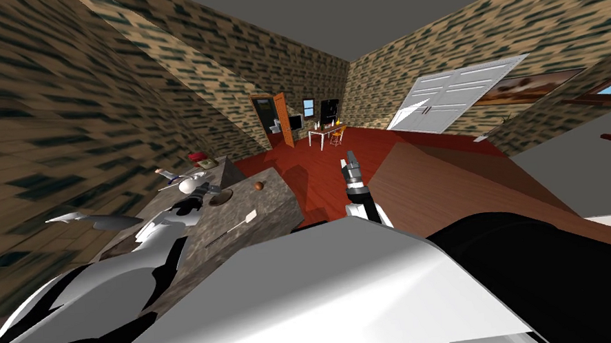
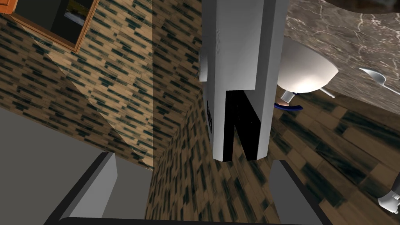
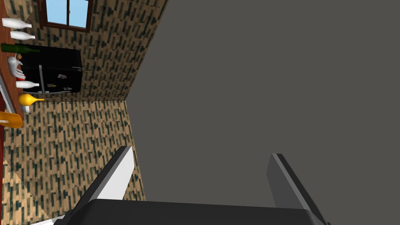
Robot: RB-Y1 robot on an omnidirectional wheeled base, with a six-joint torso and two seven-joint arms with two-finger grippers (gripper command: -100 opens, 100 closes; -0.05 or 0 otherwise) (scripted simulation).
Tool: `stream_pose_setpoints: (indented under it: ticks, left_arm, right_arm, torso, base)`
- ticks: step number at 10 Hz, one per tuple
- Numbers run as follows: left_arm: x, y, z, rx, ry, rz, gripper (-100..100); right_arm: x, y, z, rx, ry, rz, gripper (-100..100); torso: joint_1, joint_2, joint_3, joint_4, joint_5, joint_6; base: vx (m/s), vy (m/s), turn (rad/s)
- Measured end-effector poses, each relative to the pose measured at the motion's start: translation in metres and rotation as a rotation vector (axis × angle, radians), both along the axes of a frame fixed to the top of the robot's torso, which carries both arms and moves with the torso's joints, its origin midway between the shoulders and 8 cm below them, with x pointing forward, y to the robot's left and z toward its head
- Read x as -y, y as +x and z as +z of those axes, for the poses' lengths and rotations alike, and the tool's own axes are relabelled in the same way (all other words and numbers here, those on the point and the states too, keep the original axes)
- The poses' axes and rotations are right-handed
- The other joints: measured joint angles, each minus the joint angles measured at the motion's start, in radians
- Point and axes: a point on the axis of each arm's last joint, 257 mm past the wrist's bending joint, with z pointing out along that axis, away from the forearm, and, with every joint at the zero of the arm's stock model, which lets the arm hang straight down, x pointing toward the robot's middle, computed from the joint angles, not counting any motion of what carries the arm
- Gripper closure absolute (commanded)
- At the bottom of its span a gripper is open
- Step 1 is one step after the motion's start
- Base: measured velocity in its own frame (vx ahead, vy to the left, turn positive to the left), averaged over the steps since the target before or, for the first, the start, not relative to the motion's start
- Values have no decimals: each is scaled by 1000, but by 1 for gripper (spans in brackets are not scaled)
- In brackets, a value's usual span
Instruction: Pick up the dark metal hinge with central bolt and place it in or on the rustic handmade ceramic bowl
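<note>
What looks like the hinge [image 2: 242,78] is being seen as a tall grey and black piece right in front of the left gripper [image 2: 194,158], close to the stone counter [image 2: 351,39]. It is not being gripped. The left gripper's fingers are being held wide apart with nothing between them, and the piece is sitting just past their tips. Small dark writing [image 2: 209,117] is being shown on its side, but it cannot be read. Behind it, a white round thing [image 2: 308,70] and a spoon [image 2: 373,74] are lying on the counter. The brown bowl [image 1: 220,198] is sitting on the same counter, with a small brown ball [image 1: 257,184] near it. The right gripper [image 3: 201,152] is being held up over the red floor [image 1: 311,172], away from the counter, with its fingers wide apart and empty.
</note>
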Motion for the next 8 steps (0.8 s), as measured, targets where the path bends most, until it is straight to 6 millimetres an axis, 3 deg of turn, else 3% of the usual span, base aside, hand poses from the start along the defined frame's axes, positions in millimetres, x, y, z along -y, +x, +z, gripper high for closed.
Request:
stream_pose_setpoints:
  ticks: [8]
  left_arm:
    - [47,53,14,-1,0,9,-100]
  right_arm:
    - [0,0,0,0,0,0,0]
  torso:
    - [-1,0,0,0,0,0]
  base:
    - [-63,68,-7]
